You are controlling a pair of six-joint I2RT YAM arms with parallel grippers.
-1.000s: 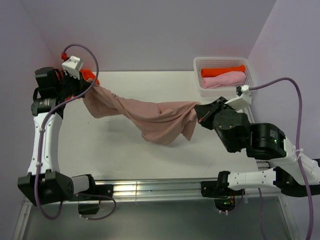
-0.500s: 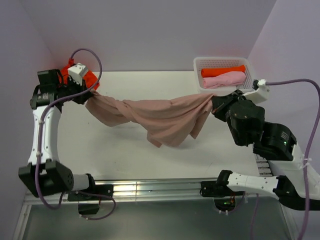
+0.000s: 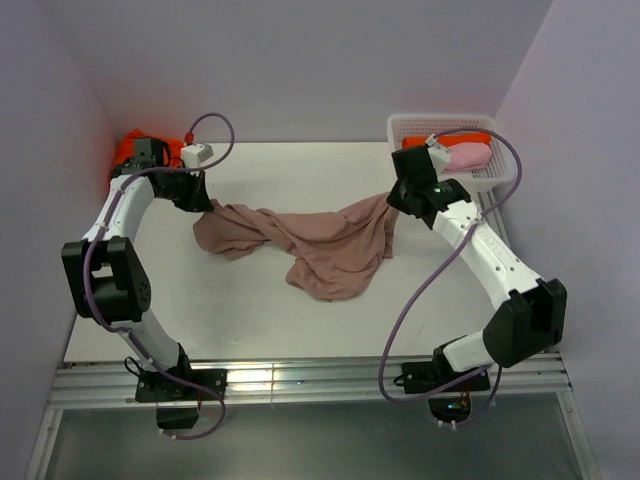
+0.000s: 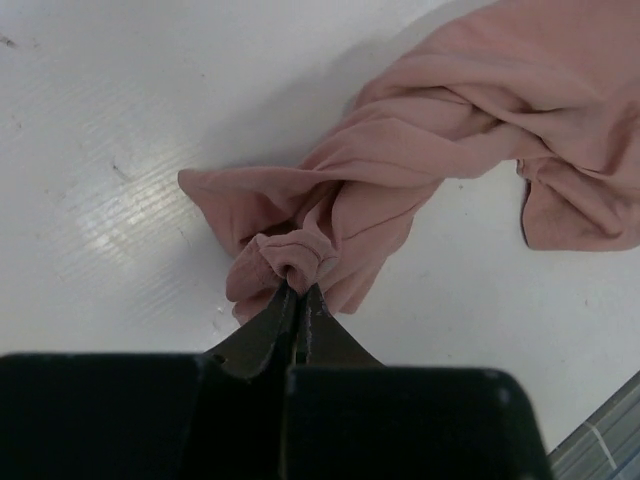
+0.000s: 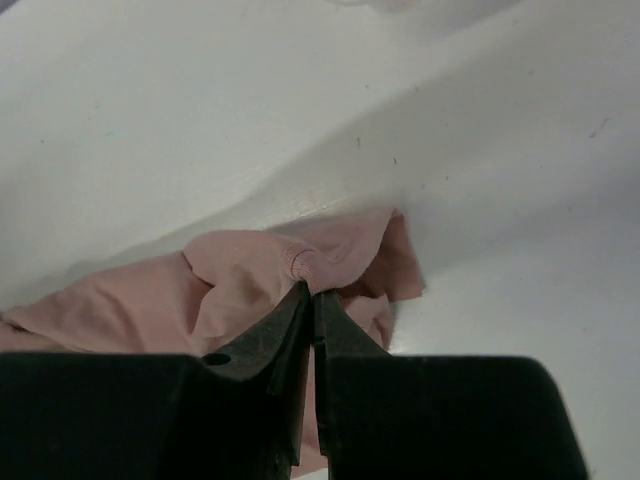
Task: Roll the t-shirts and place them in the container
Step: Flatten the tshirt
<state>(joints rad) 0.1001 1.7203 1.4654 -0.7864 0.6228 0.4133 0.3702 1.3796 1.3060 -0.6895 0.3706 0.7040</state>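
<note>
Forward, arms outstretched, left gripper (image 4: 298,291), right gripper (image 5: 312,291) pinching t-shirt (image 3: 322,245)

The right gripper (image 5: 312,292) had its two dark fingers pressed together, pinching a small puckered knot at the edge of the pinkish-brown t-shirt (image 5: 245,285). The cloth lay rumpled on the white table (image 5: 200,120), bunched just beyond the fingertips and trailing off to the left behind the gripper body. A soft shadow crossed the table on the far side of the cloth.
</note>
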